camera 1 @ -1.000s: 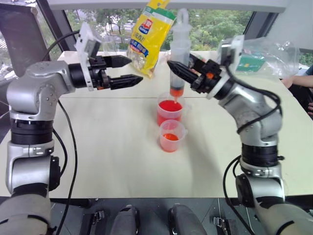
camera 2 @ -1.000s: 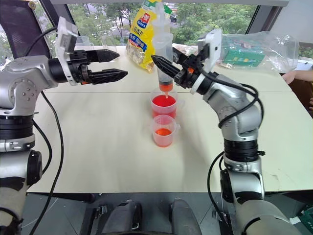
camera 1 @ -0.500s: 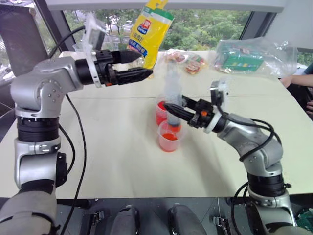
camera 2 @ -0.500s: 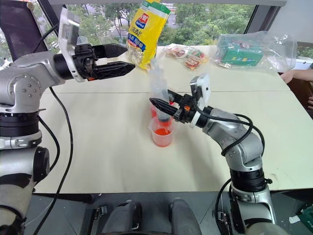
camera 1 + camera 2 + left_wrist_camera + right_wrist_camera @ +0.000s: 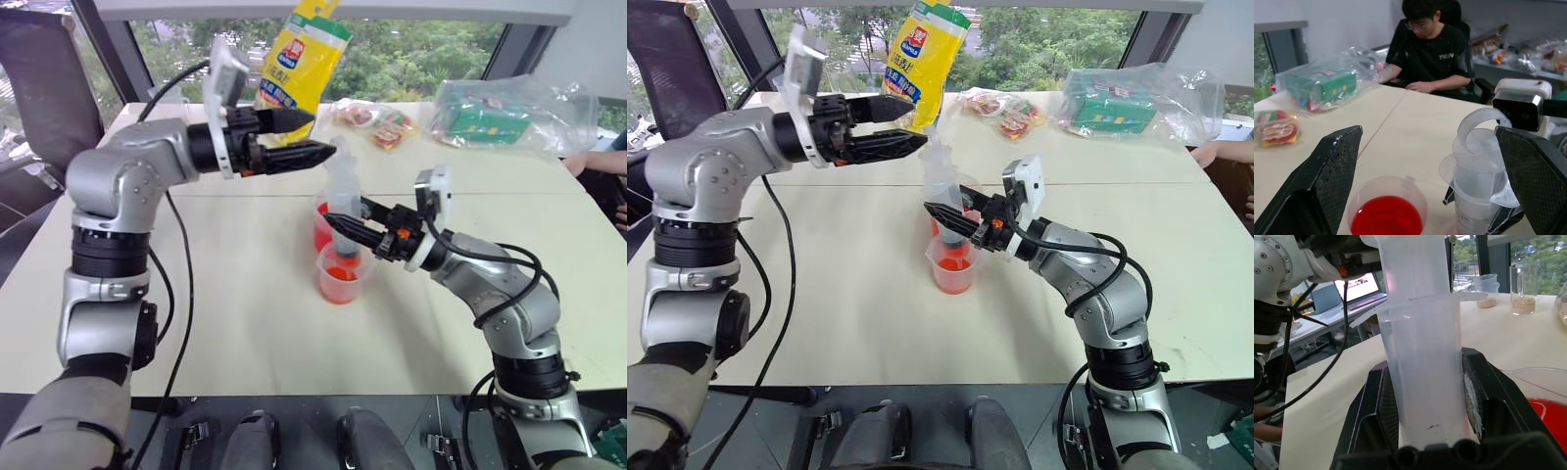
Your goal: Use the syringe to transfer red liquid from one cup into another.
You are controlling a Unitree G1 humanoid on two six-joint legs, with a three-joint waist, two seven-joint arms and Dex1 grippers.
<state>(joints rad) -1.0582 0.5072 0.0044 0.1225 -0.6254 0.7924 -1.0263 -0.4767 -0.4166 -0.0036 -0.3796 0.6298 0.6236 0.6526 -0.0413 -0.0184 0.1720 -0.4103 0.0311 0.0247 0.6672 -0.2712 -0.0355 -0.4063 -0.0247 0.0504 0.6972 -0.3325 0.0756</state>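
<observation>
Gripping the syringe point(image 5: 343, 201) by its barrel, the right gripper point(image 5: 355, 223) stands it upright with the tip down inside the short cup point(image 5: 340, 274), near the table's point(image 5: 235, 323) centre. Judged from this pose, the right arm serves as a steady clamp so that the other arm can work the plunger point(image 5: 1480, 128), whose ring handle sticks up above the barrel.

The left gripper point(image 5: 306, 137) hangs level at about 10 o'clock from that plunger, fingers parted and empty, pointing toward it. In the left wrist view the plunger top sits between its two fingers point(image 5: 1332, 169), near the one on the plunger's side, not yet touched.

The tall cup point(image 5: 1387, 215), roughly half full of red liquid point(image 5: 1386, 229), stands touching or just beside the short cup, at 12 o'clock from it. The short cup holds a shallow red layer.

Around them: a yellow bag point(image 5: 299, 64) stands at 12 o'clock behind the left gripper, snack packets point(image 5: 377, 122) at 1 o'clock, and a clear bag with a green box point(image 5: 500, 116) at 2 o'clock. A seated person point(image 5: 1430, 54) rests a hand on the table's far end.

The tall cup close behind could be knocked, I judge, if the syringe tilts under a push.
</observation>
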